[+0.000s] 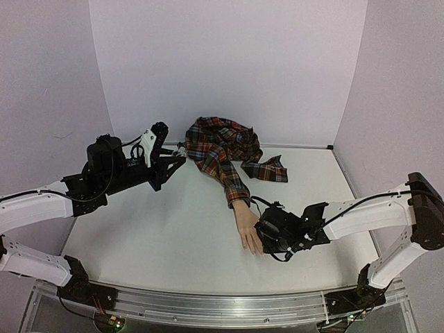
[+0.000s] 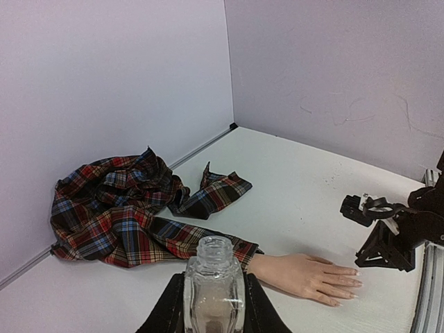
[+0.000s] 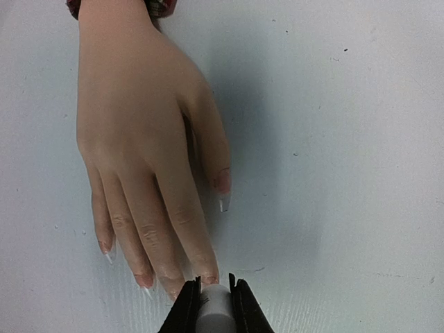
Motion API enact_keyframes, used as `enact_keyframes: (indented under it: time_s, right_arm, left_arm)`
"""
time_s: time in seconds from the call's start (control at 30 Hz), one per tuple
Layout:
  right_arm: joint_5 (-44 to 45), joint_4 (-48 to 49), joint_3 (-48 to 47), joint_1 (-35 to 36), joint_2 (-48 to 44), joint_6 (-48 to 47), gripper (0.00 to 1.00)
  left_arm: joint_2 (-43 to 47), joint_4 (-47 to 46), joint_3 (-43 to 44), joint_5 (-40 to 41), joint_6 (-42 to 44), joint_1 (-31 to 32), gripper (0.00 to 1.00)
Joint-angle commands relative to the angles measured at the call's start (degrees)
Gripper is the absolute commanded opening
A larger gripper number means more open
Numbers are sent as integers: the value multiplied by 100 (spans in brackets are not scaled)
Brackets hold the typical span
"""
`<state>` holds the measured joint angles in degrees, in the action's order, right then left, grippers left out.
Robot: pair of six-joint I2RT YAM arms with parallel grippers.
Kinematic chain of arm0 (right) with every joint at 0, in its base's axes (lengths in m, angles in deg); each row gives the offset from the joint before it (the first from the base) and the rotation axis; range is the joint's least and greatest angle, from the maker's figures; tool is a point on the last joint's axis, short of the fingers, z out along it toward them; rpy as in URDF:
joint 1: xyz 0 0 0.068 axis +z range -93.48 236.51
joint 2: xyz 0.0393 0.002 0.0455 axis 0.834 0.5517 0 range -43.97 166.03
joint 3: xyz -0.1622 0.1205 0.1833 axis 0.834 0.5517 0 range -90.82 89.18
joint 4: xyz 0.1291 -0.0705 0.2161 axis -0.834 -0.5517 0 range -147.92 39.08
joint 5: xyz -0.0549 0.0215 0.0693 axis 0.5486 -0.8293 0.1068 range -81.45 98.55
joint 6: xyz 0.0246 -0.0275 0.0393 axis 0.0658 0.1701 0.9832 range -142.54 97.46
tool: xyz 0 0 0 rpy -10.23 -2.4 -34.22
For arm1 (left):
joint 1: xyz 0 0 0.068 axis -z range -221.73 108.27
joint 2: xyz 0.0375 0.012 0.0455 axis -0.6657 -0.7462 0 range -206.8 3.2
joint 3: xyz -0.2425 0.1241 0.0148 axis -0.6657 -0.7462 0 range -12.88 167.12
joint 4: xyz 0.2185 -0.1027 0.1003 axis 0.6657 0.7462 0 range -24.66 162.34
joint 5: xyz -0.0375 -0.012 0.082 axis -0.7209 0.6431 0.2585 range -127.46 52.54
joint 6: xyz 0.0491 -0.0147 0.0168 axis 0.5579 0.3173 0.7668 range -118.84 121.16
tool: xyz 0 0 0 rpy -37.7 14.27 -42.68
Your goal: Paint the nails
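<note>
The pale peach mannequin hand (image 1: 245, 220) lies flat on the white table, coming out of a red-blue plaid sleeve (image 1: 220, 156). Its nails show in the right wrist view, such as the thumb nail (image 3: 222, 182). My right gripper (image 1: 262, 239) is shut on a white cylindrical brush handle (image 3: 215, 310), right at the index fingertip nail (image 3: 207, 277); the brush tip is hidden. My left gripper (image 1: 177, 161) is raised at the back left and is shut on a small clear glass bottle (image 2: 214, 281) with an open neck. The hand (image 2: 305, 274) lies beyond it.
The rest of the plaid shirt (image 2: 114, 201) is bunched against the back wall. Lilac walls close in the table at the back and both sides. An aluminium rail (image 1: 222, 305) runs along the near edge.
</note>
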<state>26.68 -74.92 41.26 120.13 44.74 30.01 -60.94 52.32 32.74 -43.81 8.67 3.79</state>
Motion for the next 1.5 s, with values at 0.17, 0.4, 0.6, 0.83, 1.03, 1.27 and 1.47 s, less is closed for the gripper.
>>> enact_keyframes:
  time_s: [0.17,0.4,0.6,0.83,1.03,1.27,1.47]
  right_arm:
    - [95,-78,105,-28,-187,106,0]
    - [151,-220,269,-31,-465,130,0]
    - [89,-262,127,-26,-719,-30,0]
    - [62,-142,-112,-82,-499,-231,0]
    - [-52,70,-113,-94,-318,-228,0]
    - [-111,187,-77,-118,-201,-221,0]
    - [-76,194,-75,-156,-143,-199,0]
  left_arm:
    - [80,-228,25,-59,-30,-35,0]
    - [77,-223,30,-68,-31,-31,0]
    - [64,-233,36,-78,-40,-33,0]
    - [90,-227,34,-81,-41,-34,0]
    - [104,-228,34,-78,-39,-30,0]
    - [109,-228,38,-77,-34,-34,0]
    - [96,-237,38,-77,-22,-30,0]
